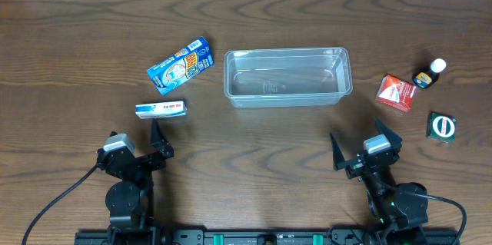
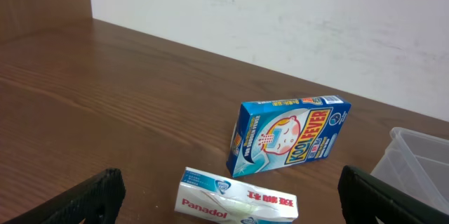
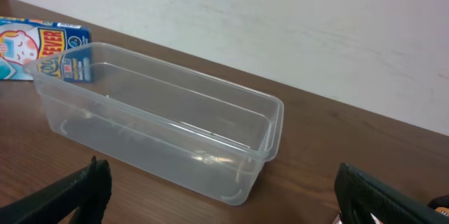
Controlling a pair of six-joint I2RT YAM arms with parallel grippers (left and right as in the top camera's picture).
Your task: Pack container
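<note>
Container (image 1: 287,76): set centre, seen empty, nothing packed yet.
Progress: not begun; all 5 items left to be loaded.
L side: blue box (image 1: 180,65), Panadol box (image 1: 161,109), near container.
R side: red box (image 1: 397,92), bottle (image 1: 430,74), green box (image 1: 441,127).
Left gripper (image 1: 137,139): spread wide, nothing held.
Right gripper (image 1: 361,144): same, spread wide, empty.
Hidden: jaw tips cut off in wrist views; green box's kind can't be told.

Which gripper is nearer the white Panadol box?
Left. The left gripper sits just short of the Panadol box, on the robot's side; the right gripper is far off, past the container's other end.
</note>
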